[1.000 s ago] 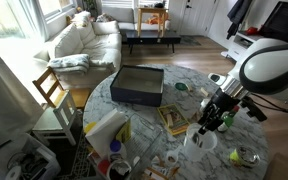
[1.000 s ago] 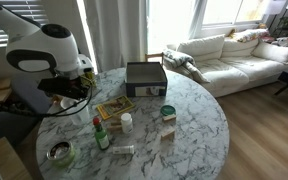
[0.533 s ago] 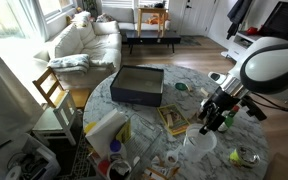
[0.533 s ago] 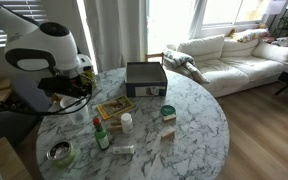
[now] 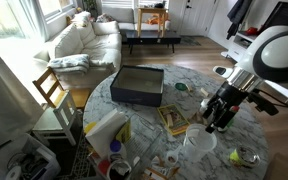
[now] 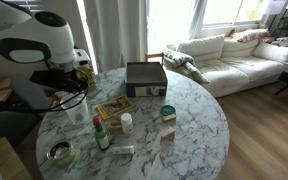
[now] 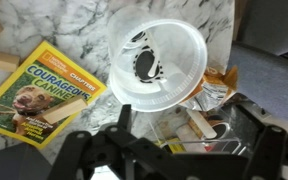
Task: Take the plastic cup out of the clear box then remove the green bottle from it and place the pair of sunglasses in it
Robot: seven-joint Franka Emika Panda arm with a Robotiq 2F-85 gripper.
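Observation:
The plastic cup (image 7: 156, 62) stands upright on the marble table, seen from above in the wrist view, with a dark object (image 7: 144, 66) inside that looks like the sunglasses. The cup also shows in both exterior views (image 5: 199, 141) (image 6: 78, 113). My gripper (image 7: 189, 150) is open and empty, just above and beside the cup (image 5: 217, 124) (image 6: 70, 97). The dark box (image 5: 137, 85) (image 6: 145, 78) sits at the table's far side. The green bottle (image 6: 101, 134) stands on the table near the cup.
A National Geographic magazine (image 7: 44, 95) (image 6: 114, 107) lies beside the cup. Snack packets and wooden sticks (image 7: 199, 105) lie under the gripper. A small bowl (image 5: 246, 156) (image 6: 59, 152), a white bottle (image 6: 126, 122) and a round tin (image 6: 168, 112) are on the table.
The gripper has lifted up and away from the cup's mouth. The cup stays in place on the table.

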